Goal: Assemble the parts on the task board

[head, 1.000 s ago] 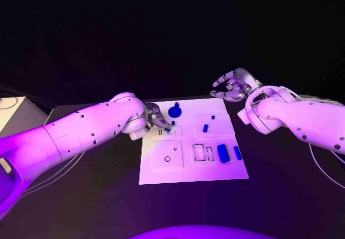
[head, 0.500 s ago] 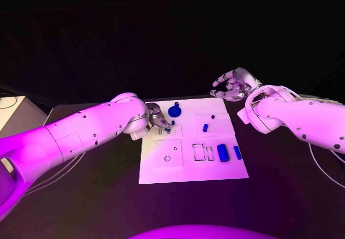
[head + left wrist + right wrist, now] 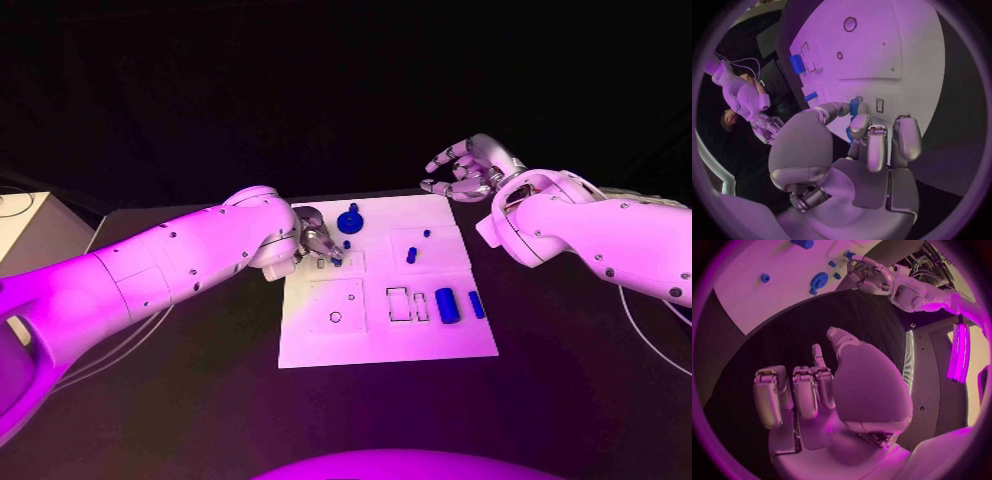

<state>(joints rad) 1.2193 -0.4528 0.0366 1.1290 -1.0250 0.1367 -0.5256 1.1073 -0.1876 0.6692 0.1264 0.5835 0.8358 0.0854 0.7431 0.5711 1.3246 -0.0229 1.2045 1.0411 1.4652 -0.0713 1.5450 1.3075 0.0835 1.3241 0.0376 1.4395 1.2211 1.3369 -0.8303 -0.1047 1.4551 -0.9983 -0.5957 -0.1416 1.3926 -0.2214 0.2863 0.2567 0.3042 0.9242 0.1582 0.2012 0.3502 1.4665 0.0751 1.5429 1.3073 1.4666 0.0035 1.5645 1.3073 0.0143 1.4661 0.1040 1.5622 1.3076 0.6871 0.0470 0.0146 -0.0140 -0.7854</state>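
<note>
One small part: you are holding a little blue piece (image 3: 854, 106) between the fingertips (image 3: 859, 125) of your left hand (image 3: 316, 243), right over the far-left part of the white board (image 3: 378, 330), beside a small rectangular slot (image 3: 879, 105).
Part versus hand: the piece is sitting at the very tips of the fingers, not deep in the palm; it is touching the thumb on one side and a finger on the other, and it is hovering just beside the slot. You cannot tell whether it is already touching the board.
Risk, slipping: such a shallow pinch is likely giving you little hold, so any sideways push against the slot's edge could be twisting the piece out of your grip.
Risk, jamming: if the piece is going in tilted, it may be wedging on the rim instead of seating.
Risk, knocking: the round blue knob (image 3: 351, 222) and a short blue peg (image 3: 411, 257) are standing near your fingers; a wide sweep could be toppling them.
Other parts: two longer blue blocks (image 3: 447, 306) are lying further toward you, near two outlined slots, well apart from the left hand.
Right hand: your right hand (image 3: 464, 170) is hovering off the far-right corner of the board, fingers loosely spread and carrying nothing.
</note>
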